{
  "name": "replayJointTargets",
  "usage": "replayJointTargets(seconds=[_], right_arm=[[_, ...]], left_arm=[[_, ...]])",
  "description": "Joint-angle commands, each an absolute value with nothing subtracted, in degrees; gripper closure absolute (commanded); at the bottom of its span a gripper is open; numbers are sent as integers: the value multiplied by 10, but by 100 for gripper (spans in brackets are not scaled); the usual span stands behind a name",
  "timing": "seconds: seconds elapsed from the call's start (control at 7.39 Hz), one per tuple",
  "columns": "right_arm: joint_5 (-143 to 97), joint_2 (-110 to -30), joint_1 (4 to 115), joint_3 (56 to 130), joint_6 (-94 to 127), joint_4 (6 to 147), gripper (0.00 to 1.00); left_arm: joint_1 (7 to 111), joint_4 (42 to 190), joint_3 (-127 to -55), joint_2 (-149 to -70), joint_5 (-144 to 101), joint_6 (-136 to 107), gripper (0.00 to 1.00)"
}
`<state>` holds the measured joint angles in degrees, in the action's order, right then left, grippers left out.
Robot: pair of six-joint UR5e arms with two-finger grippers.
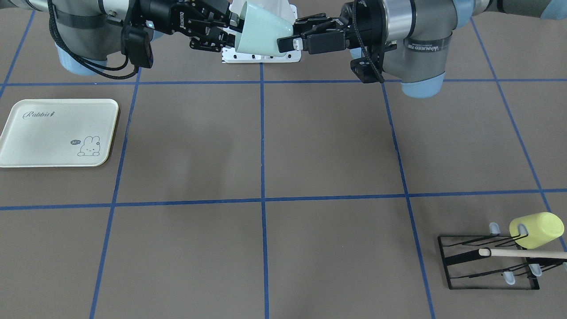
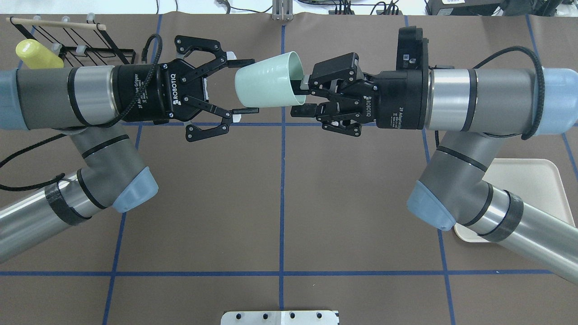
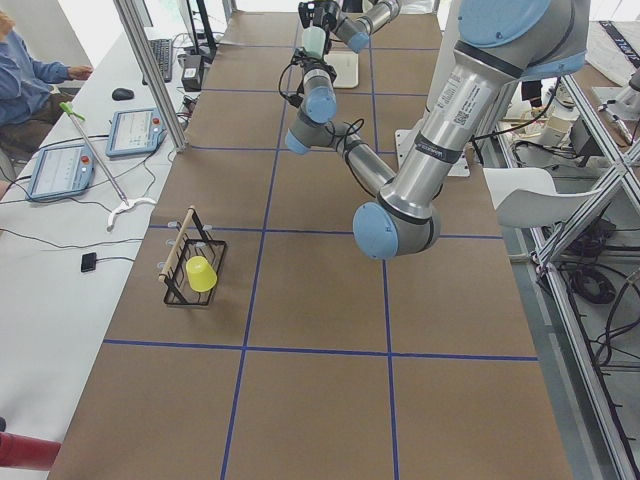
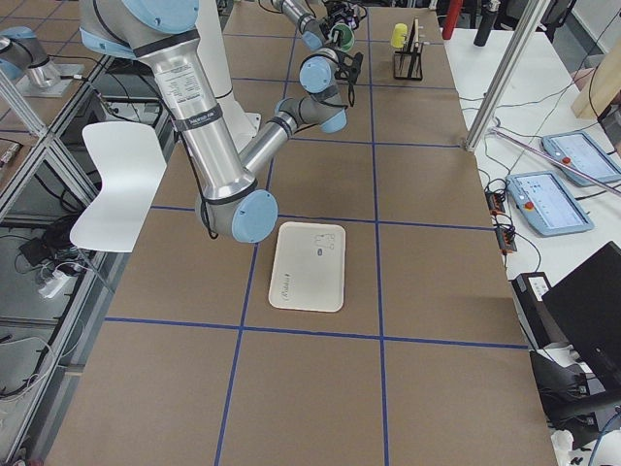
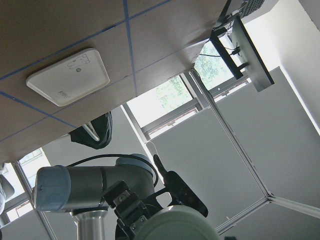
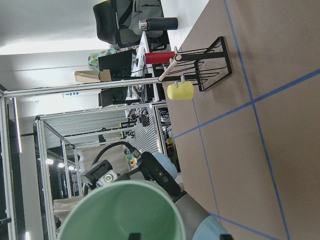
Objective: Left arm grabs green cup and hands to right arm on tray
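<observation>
Two grey robot arms meet nose to nose above a brown table (image 2: pixel 203 216) marked with blue tape lines. In the overhead view, at 12 o'clock from the table's middle and raised off the surface, a pale green cup (image 2: pixel 266 83) lies on its side. Its mouth faces the right arm (image 2: pixel 474 95) and its base faces the left arm (image 2: pixel 90 90).

The right gripper (image 2: pixel 301 96) is closing on the cup's rim, with one finger inside the mouth and the other outside the wall. The left gripper (image 2: pixel 247 85) has its fingers spread wide on either side of the cup's base. Their tips hold the cup.

White lettering reads "ROBOTIQ" on both grippers, and "2F Adaptive Gripper" runs along their black collars.

A cream tray (image 1: pixel 44 137) lies flat on the table at about 4 o'clock in the overhead view, partly hidden under the right arm and well apart from the cup. It carries the word "Rabbit" in grey script and a small bunny drawing with a speech bubble reading "hi".

At 10 o'clock stands a black wire rack (image 2: pixel 90 45) with a wooden rod (image 2: pixel 58 22) across its top. A yellow-green cup (image 2: pixel 36 54) sits on one of its pegs.
</observation>
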<state>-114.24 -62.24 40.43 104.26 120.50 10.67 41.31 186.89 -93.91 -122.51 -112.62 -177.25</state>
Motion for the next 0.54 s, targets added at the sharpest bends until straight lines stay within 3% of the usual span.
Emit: replayJointTargets(seconds=[0.0, 0.14, 0.27, 0.41], right_arm=[[-1142, -627, 404, 1041, 1207, 91, 83], [-1142, -628, 404, 1041, 1209, 90, 100], [-1142, -631, 404, 1039, 1210, 77, 100], [-1141, -635, 405, 1039, 1214, 70, 100]], left_arm=[[406, 1869, -936, -1232, -1122, -1772, 100], [404, 1869, -936, -1231, -1122, -1771, 82], [404, 1869, -940, -1231, -1123, -1768, 1], [406, 1869, -943, -1227, -1128, -1767, 0]])
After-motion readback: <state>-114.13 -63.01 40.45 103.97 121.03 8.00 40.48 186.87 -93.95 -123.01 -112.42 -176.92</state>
